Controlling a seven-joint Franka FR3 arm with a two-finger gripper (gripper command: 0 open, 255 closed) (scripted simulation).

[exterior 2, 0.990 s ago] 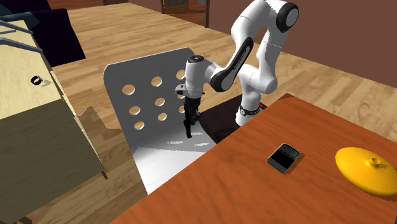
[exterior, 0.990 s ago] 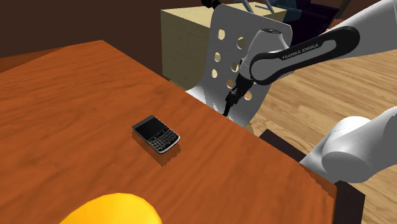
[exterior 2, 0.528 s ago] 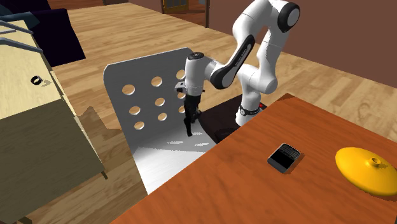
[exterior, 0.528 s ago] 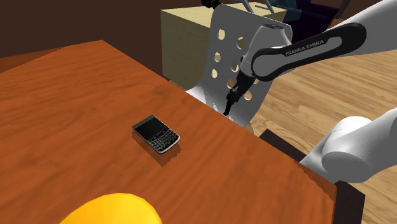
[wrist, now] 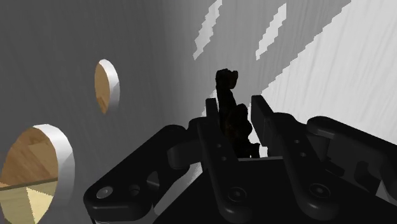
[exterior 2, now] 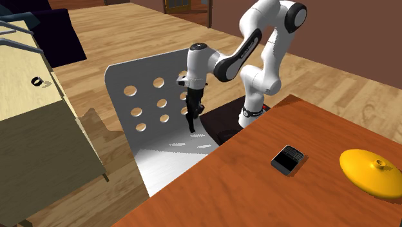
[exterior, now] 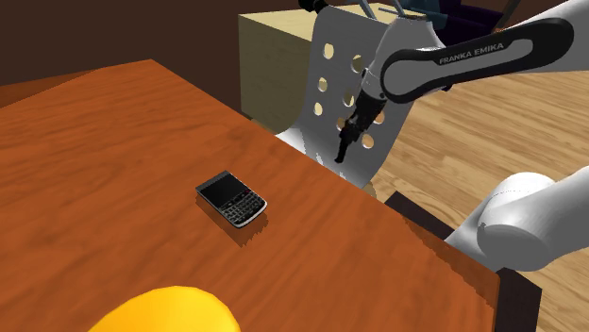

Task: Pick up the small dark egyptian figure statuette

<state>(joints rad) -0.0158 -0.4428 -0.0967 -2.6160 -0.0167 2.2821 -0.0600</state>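
Gripping small dark statuette (wrist: 227, 89) in claw (wrist: 235, 114), over seat of grey perforated chair (exterior 2: 148, 97), just past desk (exterior: 113, 141) edge.

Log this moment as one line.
gripper: shut on dark statuette | location: over seat of grey perforated chair | phone: lying on wooden table

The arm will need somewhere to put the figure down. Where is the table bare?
Free: the wood between the phone and the table edge by the chair, and the broad stretch at the shoulder view's left. Tighter between phone and yellow disc. The gripper clasps the statuette.
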